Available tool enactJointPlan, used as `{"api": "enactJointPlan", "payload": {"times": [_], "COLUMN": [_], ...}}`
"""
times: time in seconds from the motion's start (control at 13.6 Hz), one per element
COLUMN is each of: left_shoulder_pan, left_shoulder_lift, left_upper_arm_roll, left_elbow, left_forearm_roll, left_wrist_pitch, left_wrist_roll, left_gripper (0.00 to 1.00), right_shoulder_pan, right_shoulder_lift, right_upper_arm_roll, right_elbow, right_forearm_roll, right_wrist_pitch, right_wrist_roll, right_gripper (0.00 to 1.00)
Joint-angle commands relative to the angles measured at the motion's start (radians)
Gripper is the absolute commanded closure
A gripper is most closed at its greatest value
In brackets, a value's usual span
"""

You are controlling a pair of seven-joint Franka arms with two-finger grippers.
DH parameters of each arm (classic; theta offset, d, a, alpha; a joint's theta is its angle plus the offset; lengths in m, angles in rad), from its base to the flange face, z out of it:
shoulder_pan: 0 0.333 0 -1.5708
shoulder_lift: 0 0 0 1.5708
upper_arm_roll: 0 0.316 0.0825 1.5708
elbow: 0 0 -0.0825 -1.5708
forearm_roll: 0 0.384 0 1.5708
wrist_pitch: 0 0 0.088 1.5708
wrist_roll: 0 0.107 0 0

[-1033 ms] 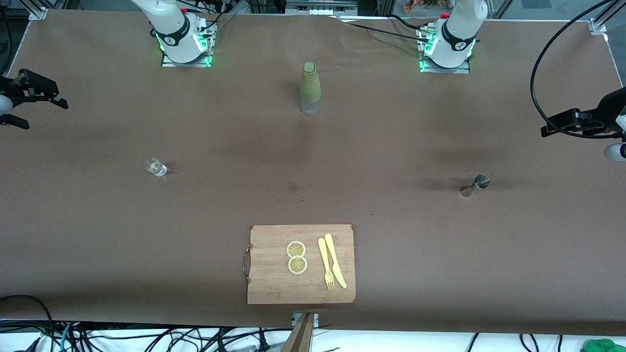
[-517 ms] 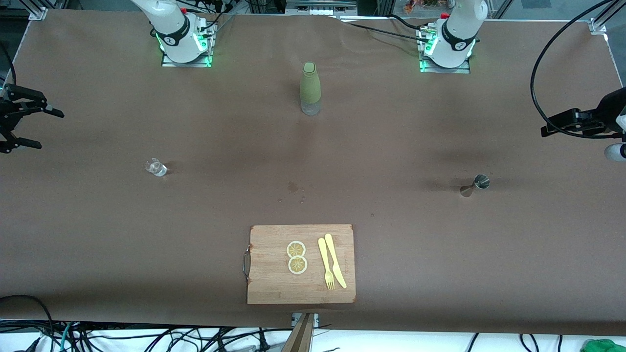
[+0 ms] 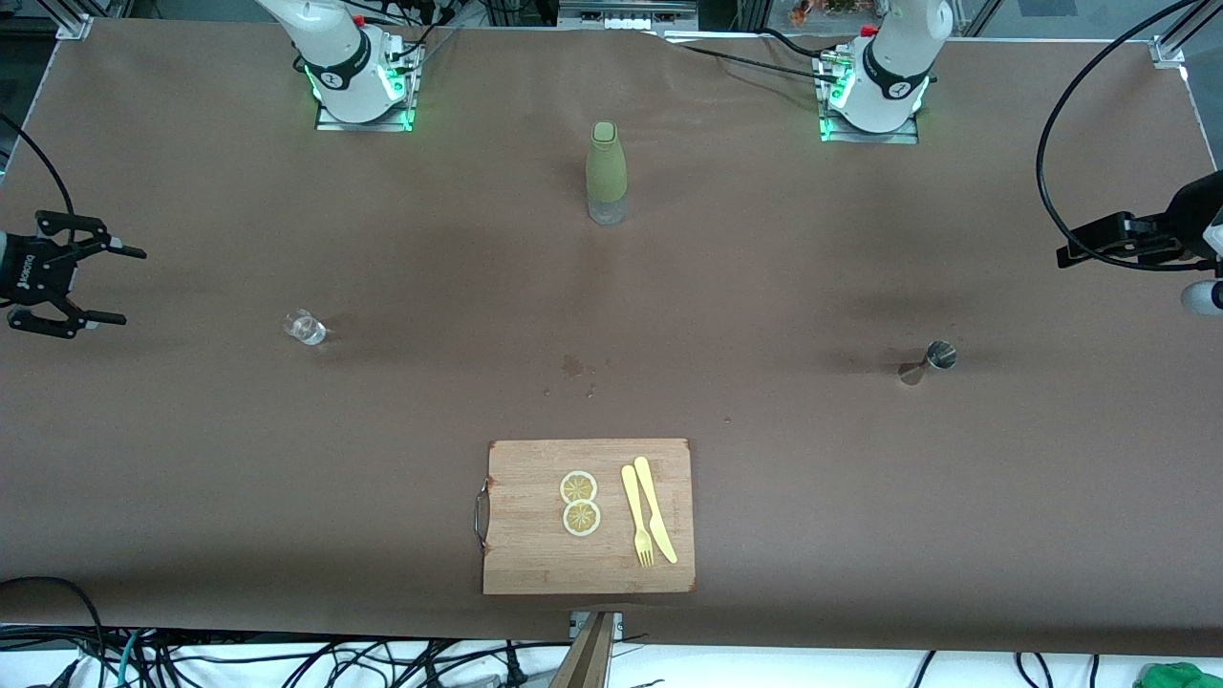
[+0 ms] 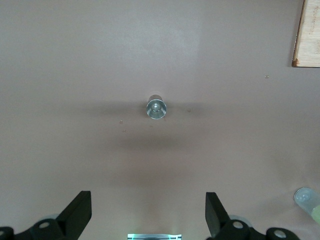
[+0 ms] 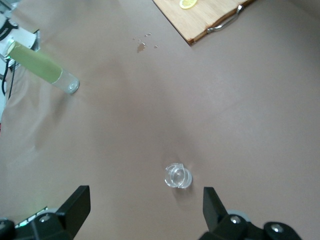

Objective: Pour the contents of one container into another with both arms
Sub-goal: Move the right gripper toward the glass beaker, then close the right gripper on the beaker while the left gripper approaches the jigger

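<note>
Covering the whole scene is a brown table [image 3: 764, 287], with the cutting board [image 3: 535, 535] lying at its edge nearest the front camera; two lemon slices [image 3: 579, 503], a yellow fork [image 3: 636, 516] and a knife [image 3: 655, 508] rest on it. An olive-green bottle [image 3: 606, 172] stands between the two arm bases. The right gripper [image 3: 96, 285] hangs over the right arm's end of the table, fingers spread wide and holding nothing. The left gripper [image 3: 1075, 250] hangs over the left arm's end; its wrist view shows both fingers [image 4: 75, 215] wide apart and empty. The steel jigger [image 3: 929, 361] seems to stand upright toward the left arm's end. The glass cup [image 3: 305, 328] sits toward the right arm's end.
</note>
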Motion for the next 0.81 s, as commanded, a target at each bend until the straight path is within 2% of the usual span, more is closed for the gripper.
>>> {"api": "enactJointPlan", "payload": {"times": [0.0,0.3,0.37,0.59,0.74], "left_shoulder_pan": [0.009,0.019,0.031,0.111,0.192], "left_shoulder_lift": [-0.01,-0.048,-0.069,-0.183,-0.197], "left_upper_arm_roll": [0.0,0.0,-0.001,-0.001,-0.001], "left_elbow": [-0.018,-0.101,-0.144,-0.354,-0.4], "left_forearm_roll": [-0.028,-0.024,-0.024,-0.065,-0.099], "left_wrist_pitch": [0.009,0.027,0.048,0.156,0.159], "left_wrist_roll": [0.009,0.01,0.016,0.137,0.241], "left_gripper": [0.0,0.0,0.0,0.0,0.0], "right_shoulder_pan": [-0.009,-0.009,-0.009,-0.014,-0.023], "right_shoulder_lift": [0.035,0.081,0.102,0.165,0.211], "right_upper_arm_roll": [-0.01,-0.022,-0.022,-0.025,-0.024], "right_elbow": [-0.002,-0.002,-0.002,-0.002,-0.002], "right_forearm_roll": [0.067,0.132,0.149,0.224,0.247], "right_wrist_pitch": [-0.028,-0.057,-0.062,-0.083,-0.089], "right_wrist_roll": [-0.109,-0.192,-0.226,-0.357,-0.454], "right_gripper": [0.0,0.0,0.0,0.0,0.0]}}
